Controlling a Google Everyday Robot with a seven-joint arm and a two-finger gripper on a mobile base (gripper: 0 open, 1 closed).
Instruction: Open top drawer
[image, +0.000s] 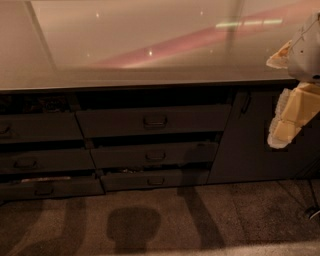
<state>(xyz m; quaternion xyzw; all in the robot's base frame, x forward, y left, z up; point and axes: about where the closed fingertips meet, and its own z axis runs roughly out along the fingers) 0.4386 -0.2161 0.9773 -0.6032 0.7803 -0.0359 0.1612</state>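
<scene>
my gripper (289, 119) is up close at the right edge, hanging in the air in front of the cabinet door (245, 150), yellow pads showing, touching nothing. whether my grip is slack or tight, i can't tell from here. below, the speckled floor (240, 215), with long shadows (134, 226) lying across it. on to the cabinets: centre column, three fronts stacked. the bottom drawer (125, 181), then the middle drawer (120, 157), and above them the top drawer (115, 122), widest of the lot, its loop handle (155, 120) dead centre. it sits well to the left of me, just under the counter, with a dark band above its front. more drawers (40, 129) further left. the door's upright handle (246, 104) is near its top left corner. beyond it all, the glossy counter (125, 45), with a pink streak (200, 42) glaring across it.
</scene>
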